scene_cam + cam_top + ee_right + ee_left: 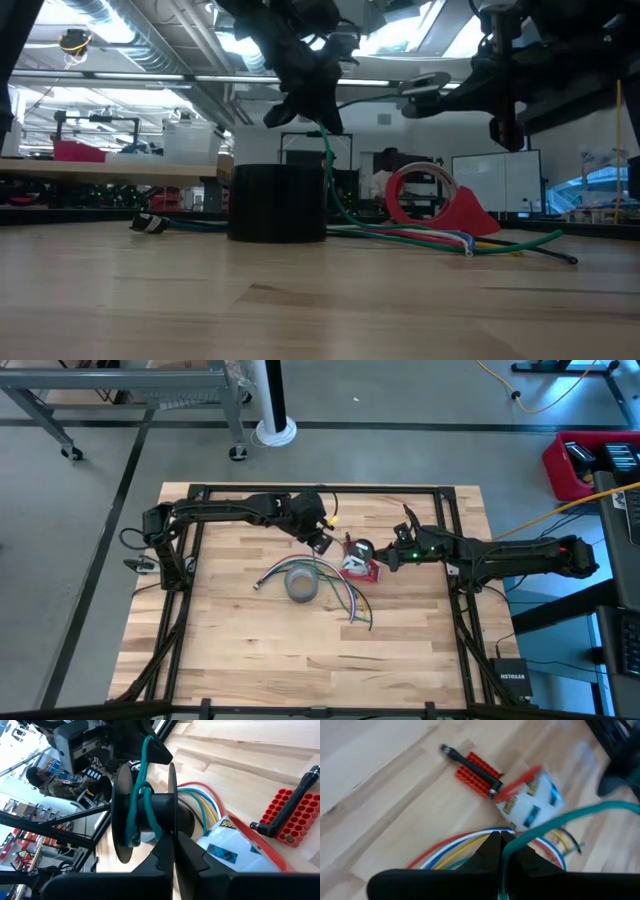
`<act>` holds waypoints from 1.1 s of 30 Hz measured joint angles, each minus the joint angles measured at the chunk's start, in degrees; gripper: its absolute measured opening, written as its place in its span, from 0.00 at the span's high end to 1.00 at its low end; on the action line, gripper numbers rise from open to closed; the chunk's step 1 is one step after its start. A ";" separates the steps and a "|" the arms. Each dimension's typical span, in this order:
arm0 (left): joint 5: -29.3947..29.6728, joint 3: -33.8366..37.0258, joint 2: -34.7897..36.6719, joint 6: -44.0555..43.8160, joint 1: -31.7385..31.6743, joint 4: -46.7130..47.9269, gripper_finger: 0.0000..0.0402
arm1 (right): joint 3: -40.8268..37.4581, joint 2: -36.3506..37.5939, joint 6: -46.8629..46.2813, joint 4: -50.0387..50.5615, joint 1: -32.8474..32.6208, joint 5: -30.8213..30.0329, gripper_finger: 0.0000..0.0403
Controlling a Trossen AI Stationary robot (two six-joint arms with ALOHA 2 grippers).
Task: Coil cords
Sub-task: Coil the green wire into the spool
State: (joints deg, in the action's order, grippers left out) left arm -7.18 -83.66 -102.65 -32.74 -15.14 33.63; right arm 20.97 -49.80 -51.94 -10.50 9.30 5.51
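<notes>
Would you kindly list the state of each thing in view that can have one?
left gripper: shut on the green cord, raised above the table.
right gripper: shut on the black spool's rim.
green cord: partly wound round the spool, running up to the left gripper.
black spool: held, a few turns on it.
other cords: loose, lying flat.
grey tape roll: flat on the table.
red tape dispenser: resting on the table.

bare wood sitting wide open across the lower half and left side of the table [240,650], grey tape roll [302,585], loose cords [345,600] and red holder [362,568] crowding the middle
</notes>
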 joint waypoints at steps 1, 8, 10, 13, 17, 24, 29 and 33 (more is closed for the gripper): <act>-1.05 0.00 0.01 1.30 0.00 -0.15 0.98 | 0.00 0.00 -0.01 0.00 0.00 0.01 0.99; -2.86 0.00 0.02 2.99 0.02 -0.07 0.84 | -0.04 0.00 -0.02 -0.02 0.00 0.03 0.99; -2.96 0.00 0.00 2.70 0.02 0.11 0.80 | -0.04 0.00 -0.02 0.00 0.00 0.03 0.99; -3.42 0.00 0.02 2.71 0.03 0.32 0.79 | -0.04 0.00 -0.02 -0.02 0.00 0.03 0.99; -3.70 0.00 0.02 2.99 -0.03 0.45 0.78 | -0.04 0.00 -0.02 0.00 0.00 0.03 0.99; -4.70 0.00 0.65 3.30 -1.95 3.82 0.78 | -0.07 0.00 -0.04 0.04 0.02 0.06 0.99; -4.67 -0.02 1.14 4.67 -2.70 4.73 0.78 | -0.09 0.00 -0.04 0.10 0.02 0.06 0.99; -4.68 -0.02 1.13 5.12 -2.24 3.57 0.78 | -0.09 -0.02 -0.04 0.07 0.02 0.06 0.99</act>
State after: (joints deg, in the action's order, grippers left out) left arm -11.86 -83.68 -101.52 -27.62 -17.38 37.20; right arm 20.88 -49.82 -51.99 -10.44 9.32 5.56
